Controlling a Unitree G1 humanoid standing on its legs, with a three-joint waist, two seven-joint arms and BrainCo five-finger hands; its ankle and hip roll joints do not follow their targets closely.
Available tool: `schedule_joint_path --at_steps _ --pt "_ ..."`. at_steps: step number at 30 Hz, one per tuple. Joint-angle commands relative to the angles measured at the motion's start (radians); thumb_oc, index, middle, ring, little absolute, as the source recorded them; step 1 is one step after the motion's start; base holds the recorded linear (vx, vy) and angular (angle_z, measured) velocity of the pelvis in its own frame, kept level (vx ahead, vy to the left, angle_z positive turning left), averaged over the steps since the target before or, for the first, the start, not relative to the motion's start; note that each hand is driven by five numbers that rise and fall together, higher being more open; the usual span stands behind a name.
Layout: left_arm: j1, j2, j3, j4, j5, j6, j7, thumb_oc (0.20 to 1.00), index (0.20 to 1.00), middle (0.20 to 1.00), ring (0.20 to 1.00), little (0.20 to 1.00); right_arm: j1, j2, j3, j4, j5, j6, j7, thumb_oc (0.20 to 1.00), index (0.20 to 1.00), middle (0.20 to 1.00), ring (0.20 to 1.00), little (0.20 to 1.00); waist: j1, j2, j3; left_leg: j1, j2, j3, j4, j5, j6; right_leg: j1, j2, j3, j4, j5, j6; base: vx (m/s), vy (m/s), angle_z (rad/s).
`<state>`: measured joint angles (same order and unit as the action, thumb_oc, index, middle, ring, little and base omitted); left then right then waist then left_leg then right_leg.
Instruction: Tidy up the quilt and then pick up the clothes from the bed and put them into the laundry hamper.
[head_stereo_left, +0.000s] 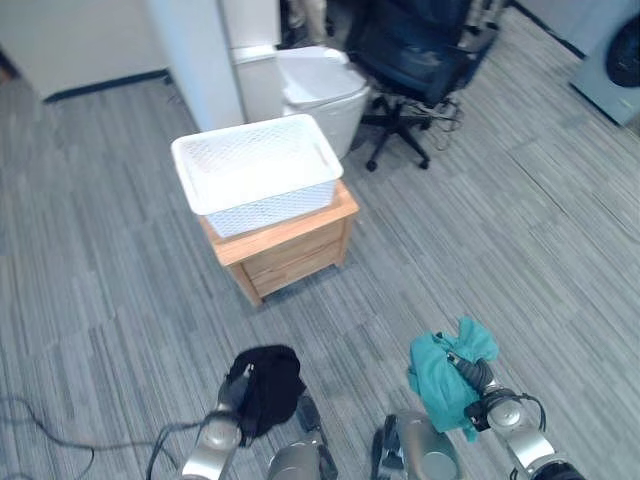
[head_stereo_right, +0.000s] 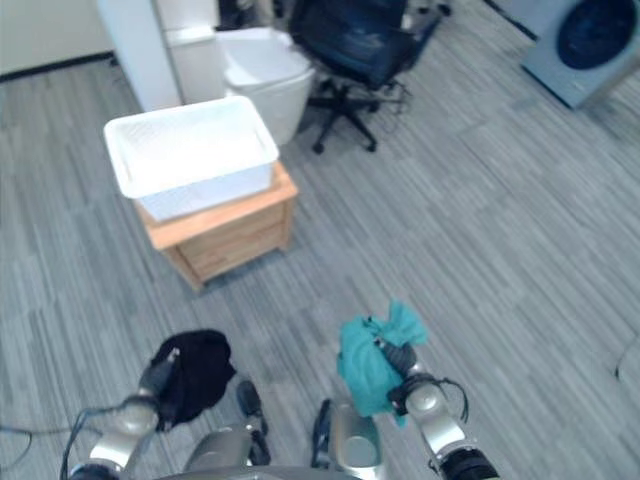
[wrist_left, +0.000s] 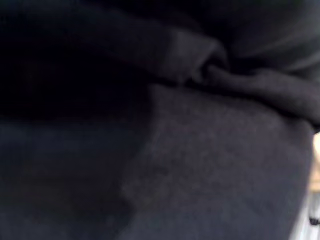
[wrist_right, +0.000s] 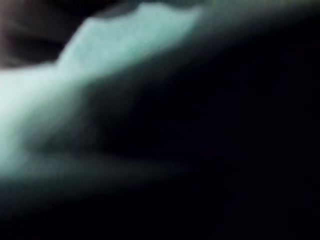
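Meanwhile, the left hand (head_stereo_left: 236, 392) gripped a black garment (head_stereo_left: 270, 385) and the right hand (head_stereo_left: 472, 374) a teal garment (head_stereo_left: 440, 375), well short of the white hamper (head_stereo_left: 258, 170).

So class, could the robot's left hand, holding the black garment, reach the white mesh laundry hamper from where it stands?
Probably not yet: the left hand grips the black garment near the robot; bare grey carpet separates it from the white mesh laundry hamper.
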<state>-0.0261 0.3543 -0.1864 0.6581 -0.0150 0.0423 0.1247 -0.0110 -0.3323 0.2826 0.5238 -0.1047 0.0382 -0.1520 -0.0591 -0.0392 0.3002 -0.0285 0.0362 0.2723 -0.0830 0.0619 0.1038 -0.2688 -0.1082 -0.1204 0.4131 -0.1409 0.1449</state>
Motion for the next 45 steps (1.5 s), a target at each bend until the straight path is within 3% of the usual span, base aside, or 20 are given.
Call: schedule_joint_path --at_steps 1,4,11,13,14,16,20,24,27,35,36,37,41,45 --pt "0.022 0.028 -0.005 -0.025 0.025 -0.042 0.019 0.2 0.2 0.2 0.2 0.2 -0.063 -0.019 -0.04 -0.037 0.058 -0.057 -0.021 0.2 0.2 0.2 0.2 0.2 -0.011 -0.005 0.028 0.033 0.057 -0.032 -0.004 -0.054 -0.156 0.114 -0.004 0.118 -0.33 0.145 0.058 0.38 -0.092 1.99" --pt "0.036 0.036 0.004 -0.015 0.037 -0.043 0.011 0.2 0.2 0.2 0.2 0.2 -0.065 -0.029 -0.043 -0.064 0.048 -0.054 -0.02 0.2 0.2 0.2 0.2 0.2 -0.015 -0.018 0.016 0.061 0.048 -0.053 -0.004 -0.077 -0.158 0.139 -0.046 0.06 -0.427 0.205 0.077 0.26 -0.063 1.56" --pt "0.083 0.026 0.013 -0.028 0.058 -0.042 0.002 0.2 0.2 0.2 0.2 0.2 -0.177 -0.118 -0.037 -0.175 -0.015 -0.067 -0.028 0.2 0.2 0.2 0.2 0.2 -0.004 -0.01 -0.018 0.083 0.055 -0.045 -0.004 -0.092 -0.171 0.186 -0.047 0.045 -0.484 0.238 0.077 0.21 -0.051 -0.02" --pt "0.072 0.034 -0.025 -0.034 0.054 -0.064 -0.001 0.2 0.2 0.2 0.2 0.2 -0.411 -0.256 0.006 -0.251 -0.065 -0.084 -0.049 0.2 0.2 0.2 0.2 0.2 0.008 -0.003 -0.016 0.074 0.067 -0.043 -0.004 -0.088 -0.184 0.184 -0.042 0.038 -0.488 0.234 0.072 0.13 -0.04 -0.18" --pt "0.069 0.032 -0.023 -0.033 0.054 -0.065 -0.001 0.2 0.2 0.2 0.2 0.2 -0.417 -0.258 0.008 -0.249 -0.064 -0.085 -0.05 0.2 0.2 0.2 0.2 0.2 0.006 -0.001 -0.015 0.073 0.068 -0.043 -0.004 -0.088 -0.184 0.182 -0.041 0.038 -0.487 0.234 0.072 0.09 -0.018 -0.07" --pt "0.063 0.027 -0.052 -0.038 0.028 -0.079 -0.004 0.2 0.2 0.2 0.2 0.2 -0.564 -0.32 0.055 -0.276 -0.062 -0.093 -0.053 0.2 0.2 0.2 0.2 0.2 0.013 0.002 -0.011 0.064 0.073 -0.044 -0.004 -0.084 -0.19 0.177 -0.037 0.036 -0.488 0.231 0.068 0.05 -0.026 -0.26" --pt "0.04 0.044 -0.096 -0.028 -0.008 -0.098 0.015 0.2 0.2 0.2 0.2 0.2 -0.907 -0.363 0.198 -0.256 -0.121 -0.1 -0.087 0.2 0.2 0.2 0.2 0.2 0.04 0.009 0.014 0.026 0.078 -0.054 -0.004 -0.069 -0.198 0.144 -0.032 0.035 -0.484 0.231 0.061 0.02 -0.029 0.01" --pt "0.021 0.059 -0.113 -0.015 -0.037 -0.116 0.035 0.2 0.2 0.2 0.2 0.2 -1.133 -0.333 0.306 -0.097 -0.18 -0.081 -0.127 0.2 0.2 0.2 0.2 0.2 0.064 0.028 0.043 -0.016 0.074 -0.065 -0.004 -0.057 -0.199 0.105 -0.028 0.035 -0.479 0.231 0.053 -0.01 0.009 0.1" --pt "0.015 0.068 -0.13 -0.05 -0.079 -0.143 0.057 0.2 0.2 0.2 0.2 0.2 -1.309 -0.251 0.386 0.093 -0.222 -0.063 -0.171 0.2 0.2 0.2 0.2 0.2 0.094 0.061 0.084 -0.069 0.069 -0.068 -0.004 -0.042 -0.201 0.051 -0.028 0.029 -0.466 0.23 0.046 -0.01 0.016 0.11" --pt "-0.009 0.062 -0.136 -0.162 -0.13 -0.177 0.087 0.2 0.2 0.2 0.2 0.2 -1.422 -0.235 0.502 0.264 -0.275 -0.05 -0.173 0.2 0.2 0.2 0.2 0.2 0.133 0.104 0.177 -0.169 0.067 -0.083 -0.004 -0.014 -0.207 -0.035 -0.037 0.017 -0.46 0.235 0.044 -0.01 -0.008 0.06" --pt "-0.009 0.061 -0.136 -0.168 -0.131 -0.176 0.087 0.2 0.2 0.2 0.2 0.2 -1.427 -0.233 0.507 0.279 -0.278 -0.047 -0.171 0.573 0.573 0.573 0.573 0.573 0.133 0.106 0.178 -0.173 0.068 -0.083 -0.004 -0.013 -0.208 -0.036 -0.036 0.016 -0.46 0.235 0.043 -0.01 -0.042 0.11" --pt "-0.017 0.056 -0.135 -0.185 -0.137 -0.182 0.094 0.2 0.2 0.2 0.2 0.2 -1.429 -0.236 0.519 0.349 -0.296 -0.031 -0.166 1.0 1.0 1.0 1.0 1.0 0.14 0.106 0.186 -0.176 0.071 -0.082 -0.004 -0.009 -0.211 -0.036 -0.033 0.015 -0.463 0.235 0.043 0.0 -0.046 0.18" --pt "-0.043 0.052 -0.126 -0.222 -0.13 -0.187 0.116 0.2 0.2 0.2 0.2 0.2 -1.413 -0.238 0.525 0.402 -0.351 -0.011 -0.186 1.0 1.0 1.0 1.0 1.0 0.143 0.104 0.185 -0.162 0.078 -0.079 -0.004 -0.007 -0.219 -0.017 -0.026 0.006 -0.474 0.233 0.043 0.01 -0.024 0.1" --pt "-0.096 0.079 -0.104 -0.286 -0.09 -0.19 0.143 0.2 0.2 0.2 0.2 0.2 -1.356 -0.3 0.503 0.314 -0.437 0.011 -0.21 1.0 1.0 1.0 1.0 1.0 0.12 0.09 0.164 -0.13 0.083 -0.073 -0.004 -0.016 -0.224 0.014 -0.029 -0.001 -0.483 0.231 0.049 -0.01 0.002 0.07"
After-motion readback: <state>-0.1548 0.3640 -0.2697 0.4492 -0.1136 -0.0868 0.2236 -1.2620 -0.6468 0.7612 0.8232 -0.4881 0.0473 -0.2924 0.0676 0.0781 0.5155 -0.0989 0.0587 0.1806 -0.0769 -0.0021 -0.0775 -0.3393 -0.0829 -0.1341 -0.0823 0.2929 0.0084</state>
